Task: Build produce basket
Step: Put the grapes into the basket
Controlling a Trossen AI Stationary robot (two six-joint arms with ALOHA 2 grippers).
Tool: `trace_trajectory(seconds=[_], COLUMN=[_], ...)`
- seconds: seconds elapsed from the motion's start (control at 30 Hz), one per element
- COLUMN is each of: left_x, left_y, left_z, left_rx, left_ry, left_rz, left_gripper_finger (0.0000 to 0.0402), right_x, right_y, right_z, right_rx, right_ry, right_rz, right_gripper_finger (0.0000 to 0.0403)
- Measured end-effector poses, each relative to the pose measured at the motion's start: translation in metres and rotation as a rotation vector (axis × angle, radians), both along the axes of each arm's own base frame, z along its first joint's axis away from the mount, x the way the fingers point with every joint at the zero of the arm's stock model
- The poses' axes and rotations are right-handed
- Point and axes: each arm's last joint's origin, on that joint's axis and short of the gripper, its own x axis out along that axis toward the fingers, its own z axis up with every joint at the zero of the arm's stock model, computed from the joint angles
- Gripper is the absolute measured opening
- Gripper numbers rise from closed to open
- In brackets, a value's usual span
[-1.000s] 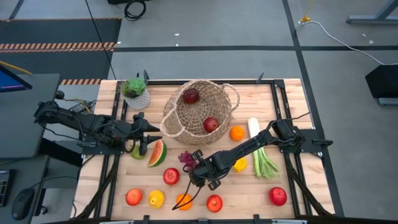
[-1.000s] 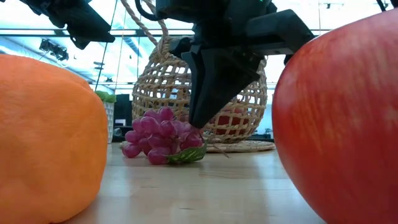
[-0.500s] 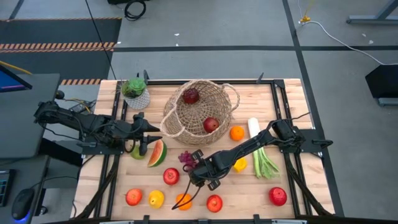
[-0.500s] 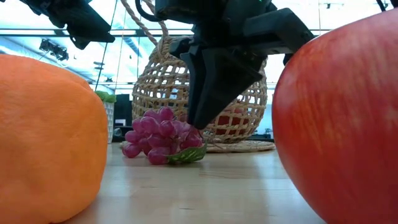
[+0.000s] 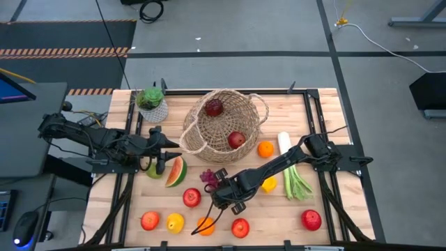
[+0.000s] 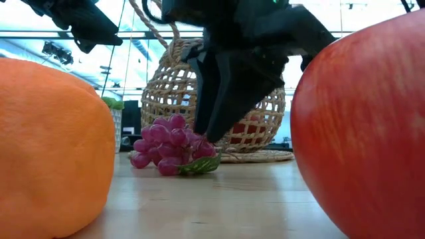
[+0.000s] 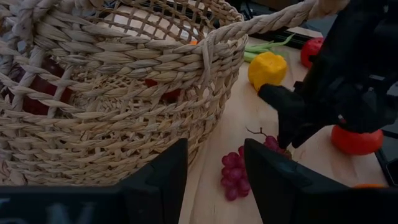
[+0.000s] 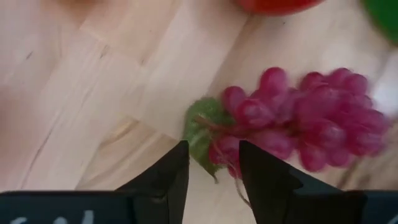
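right hand poised over purple grapes on the surface, fingers parted around the stem end, nothing gripped. picking step, likely: needs closing, then lifting to basket just beyond. left hand part-open, empty, beside basket.

The right arm reaches from the right side of the table toward its middle, stretched low and slanting to the front. Its wrist bends down, and the right gripper points at the table surface, with the fingertips very close to it. The two fingers stand a little apart, with a narrow gap between them, and nothing sits in this gap. The left arm waits at the left side, lying nearly level, and the left gripper points toward the middle, its fingers parted and empty.
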Motion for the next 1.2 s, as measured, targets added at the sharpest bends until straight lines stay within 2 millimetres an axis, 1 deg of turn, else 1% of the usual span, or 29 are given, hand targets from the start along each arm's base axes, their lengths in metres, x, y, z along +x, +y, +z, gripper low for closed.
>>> trace_trajectory(seconds=[0.1, 0.23, 0.5, 0.77, 0.83, 0.93, 1.03, 1.2], left_x=[0.0, 0.0, 0.0, 0.0, 0.0, 0.0, -0.001, 0.0], left_y=[0.0, 0.0, 0.0, 0.0, 0.0, 0.0, 0.0, 0.0], left_z=[0.0, -0.001, -0.001, -0.001, -0.001, -0.001, -0.001, -0.001], left_rx=[-0.003, -0.006, -0.004, 0.0, 0.0, 0.001, 0.002, 0.001], left_ry=[0.005, 0.008, 0.008, 0.008, 0.009, 0.011, 0.016, 0.015], left_rz=[-0.009, -0.017, -0.018, -0.019, -0.019, -0.019, -0.019, -0.019], left_gripper_finger=[0.0165, 0.0164, 0.0164, 0.0165, 0.0164, 0.0164, 0.0164, 0.0164], right_x=[0.001, 0.0, -0.003, -0.003, -0.003, -0.003, -0.003, -0.01], right_y=[0.001, 0.0, -0.002, -0.001, 0.002, 0.007, 0.014, 0.021], right_z=[-0.009, -0.009, -0.009, -0.008, -0.002, 0.012, 0.033, 0.069], right_rx=[-0.001, -0.008, -0.032, -0.085, -0.099, -0.119, -0.131, -0.165], right_ry=[0.025, 0.031, 0.054, 0.044, 0.038, 0.035, 0.029, 0.054], right_rz=[0.003, 0.002, -0.003, -0.01, -0.006, -0.001, 0.003, -0.024], right_gripper_finger=[0.0132, 0.0105, 0.0013, 0.0006, 0.0005, 0.0004, 0.0003, 0.0002])
